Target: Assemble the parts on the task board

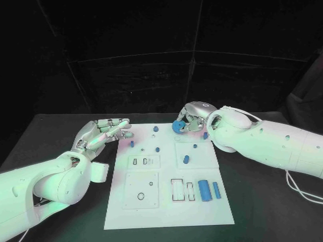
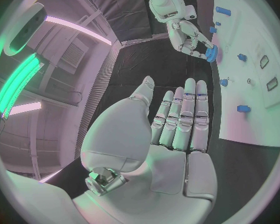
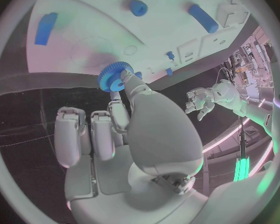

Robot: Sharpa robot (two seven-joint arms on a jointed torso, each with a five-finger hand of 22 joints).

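The white task board (image 1: pixel 169 206) lies in the middle of the black table. Above its far edge my right hand (image 1: pixel 196 115) pinches a blue gear (image 1: pixel 178 126) between thumb and a finger; the right wrist view shows the gear (image 3: pixel 115 76) at the fingertips of that hand (image 3: pixel 130 134), just off the board (image 3: pixel 84 45). My left hand (image 1: pixel 103 132) hovers at the board's far left corner, fingers straight and apart, holding nothing. In the left wrist view the left hand (image 2: pixel 177 127) is flat, with the gear (image 2: pixel 212 54) beyond it.
Several small blue pegs stand on the board's far half, such as one peg (image 1: pixel 158 149) and another (image 1: pixel 185 159). A blue cylinder (image 1: pixel 203 189) and a blue bar (image 1: pixel 216 189) lie at the near right beside rectangular slots (image 1: pixel 176 190). Black table surrounds the board.
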